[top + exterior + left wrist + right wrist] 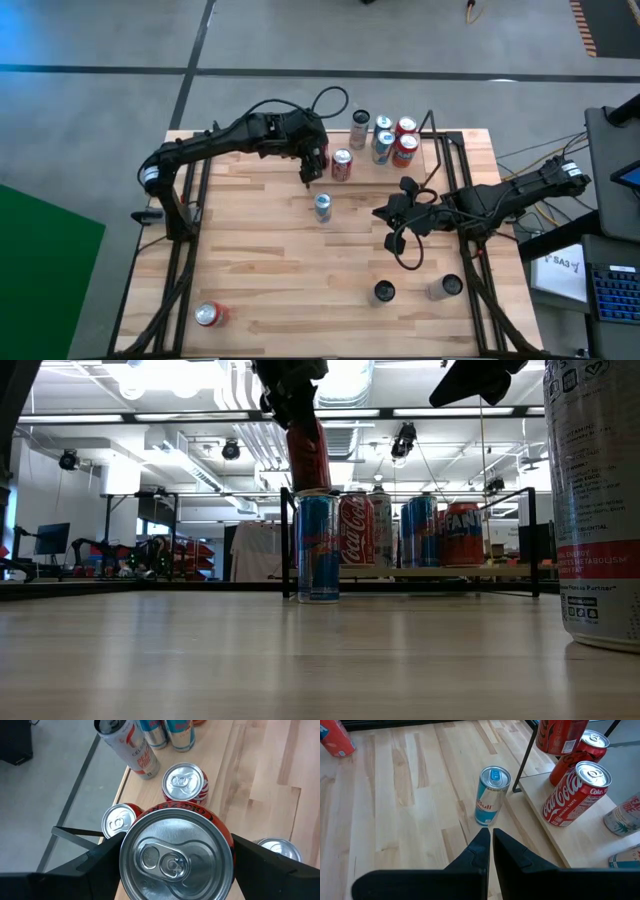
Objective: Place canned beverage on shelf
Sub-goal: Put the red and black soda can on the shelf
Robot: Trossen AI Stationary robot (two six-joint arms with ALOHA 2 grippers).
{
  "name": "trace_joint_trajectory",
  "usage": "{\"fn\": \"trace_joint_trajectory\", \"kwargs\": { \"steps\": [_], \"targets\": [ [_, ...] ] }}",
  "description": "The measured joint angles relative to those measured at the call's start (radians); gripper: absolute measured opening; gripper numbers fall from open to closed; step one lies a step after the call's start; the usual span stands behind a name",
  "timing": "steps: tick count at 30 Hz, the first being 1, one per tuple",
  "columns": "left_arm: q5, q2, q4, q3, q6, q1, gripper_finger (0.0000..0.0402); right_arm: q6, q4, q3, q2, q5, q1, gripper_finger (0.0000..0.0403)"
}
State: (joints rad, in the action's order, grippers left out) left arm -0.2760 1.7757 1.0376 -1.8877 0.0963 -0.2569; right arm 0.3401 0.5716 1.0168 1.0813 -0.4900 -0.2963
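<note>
My left gripper (312, 160) is shut on a red canned beverage (175, 855), which hangs over the left end of the shelf (580, 840). The shelf is a light-wood board inside black rails at the table's far side. Under the held can stand a red can (120, 820) and a Coca-Cola can (183, 782), upright on the board. More cans (392, 135) stand farther along it. A blue Red Bull can (490, 795) stands on the table just in front of the shelf. My right gripper (491, 837) is shut and hovers to the right of that can, touching nothing. My left gripper pinches the red can between its two fingers (100, 862), one on each opposite side of its wall (226, 834), near the top end. The fingers slant down from the table's left. The can hangs below them (308, 455), nearly upright, top up, clear of shelf and cans.
Two dark-topped cans (384, 292) (443, 288) stand near the table's front right. A red can (210, 315) stands upright at the front left. The shelf's black posts (288, 545) rise at its corners. Bare planks (260, 250) fill the table's middle.
</note>
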Motion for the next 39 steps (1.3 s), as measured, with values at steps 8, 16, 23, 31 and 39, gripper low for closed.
{"fn": "trace_joint_trajectory", "kwargs": {
  "steps": [8, 16, 23, 31, 39],
  "targets": [
    [0.014, 0.036, 0.001, 0.001, 0.007, 0.000, 0.0298, 0.000, 0.000, 0.000, 0.000, 0.000, 0.000, 0.0012],
    [0.014, 0.065, 0.001, 0.001, 0.023, -0.002, 0.0298, 0.000, 0.000, -0.001, 0.000, 0.000, 0.000, 0.0012],
    [0.014, 0.080, 0.006, 0.001, 0.026, -0.008, 0.0298, 0.000, 0.000, -0.002, 0.000, 0.000, 0.000, 0.0012],
    [0.015, 0.086, 0.006, 0.001, 0.036, -0.010, 0.0298, 0.000, 0.000, -0.003, 0.000, 0.000, 0.000, 0.0012],
    [0.016, 0.086, 0.005, 0.001, 0.056, -0.010, 0.0298, 0.000, 0.000, -0.003, 0.000, 0.000, 0.000, 0.0012]
  ]
}}
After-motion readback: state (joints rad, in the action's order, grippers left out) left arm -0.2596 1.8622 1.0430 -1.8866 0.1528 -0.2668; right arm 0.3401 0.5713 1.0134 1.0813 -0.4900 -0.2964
